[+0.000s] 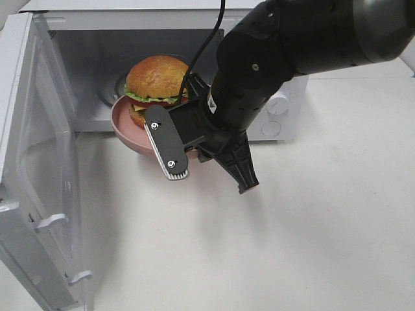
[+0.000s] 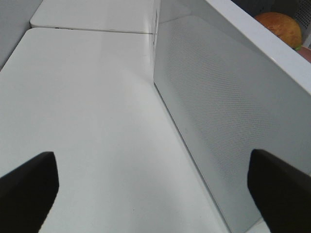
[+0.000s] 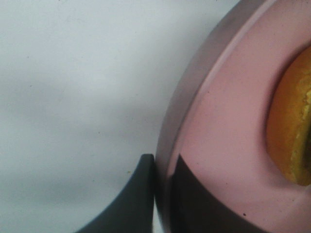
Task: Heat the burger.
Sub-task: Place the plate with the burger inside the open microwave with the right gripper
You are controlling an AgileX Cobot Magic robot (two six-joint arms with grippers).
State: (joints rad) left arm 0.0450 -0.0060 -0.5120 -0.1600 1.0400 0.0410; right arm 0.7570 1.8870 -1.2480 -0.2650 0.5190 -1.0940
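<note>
1. Right claw (image 3: 163,194) is pinched tight on the rim of the pink plate (image 3: 228,121), one finger outside, one inside. The burger (image 3: 291,126) lies on the plate just beyond the inner finger.
2. Left claw (image 2: 155,194) gapes fully, gripping nothing, over the white table (image 2: 87,121). The open microwave door (image 2: 218,121) stands just ahead, and the burger's bun shows well beyond it.
3. From the high camera, the right claw grips the plate's near rim. Plate and burger sit ahead of it, half inside the open mouth of the microwave (image 1: 275,126).
</note>
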